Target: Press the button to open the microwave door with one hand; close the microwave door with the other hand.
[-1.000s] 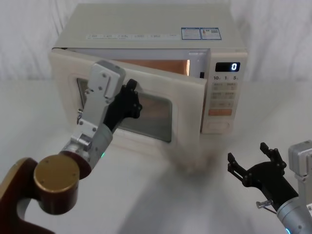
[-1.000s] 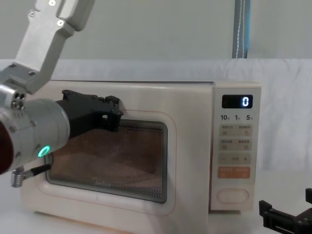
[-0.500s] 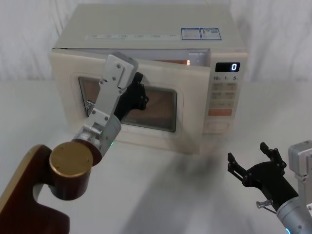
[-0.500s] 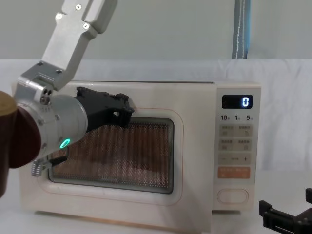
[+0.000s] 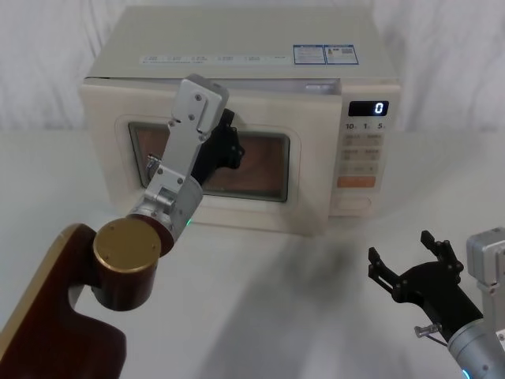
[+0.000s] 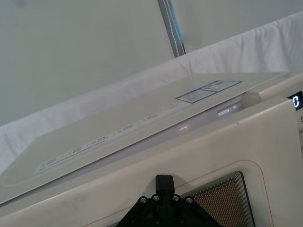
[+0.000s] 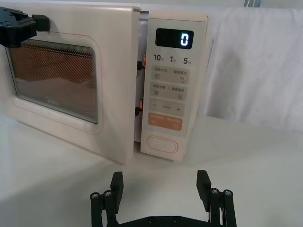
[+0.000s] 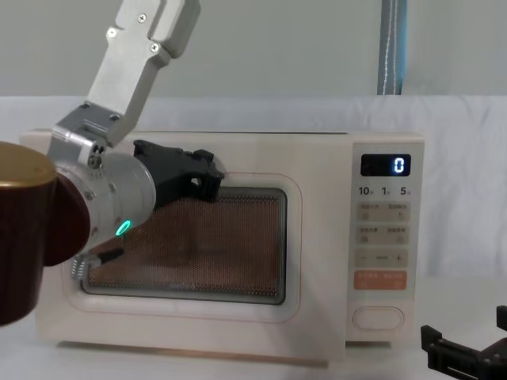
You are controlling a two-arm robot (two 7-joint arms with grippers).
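The cream-white microwave (image 5: 237, 35) stands at the back of the table. Its microwave door (image 5: 309, 189) is almost flush with the body; a narrow gap stays between the door (image 7: 116, 94) and the control panel. My left gripper (image 5: 229, 147) is shut and presses against the door's upper frame, just above the dark window (image 8: 198, 245). The left gripper (image 8: 207, 179) touches the door frame (image 6: 213, 151). The oval button (image 7: 162, 144) sits at the bottom of the panel, untouched. My right gripper (image 5: 401, 248) hangs open low at the front right, well short of the button (image 5: 349, 206).
The display (image 7: 174, 38) reads 0. An orange rectangular key (image 7: 164, 122) lies right above the oval button. White cloth covers the table (image 5: 300, 316) and the backdrop. A blue-edged pole (image 8: 392, 47) stands behind the microwave.
My left gripper has pushed the door from well ajar to nearly shut, moving toward the microwave with it. The right arm has stayed still.
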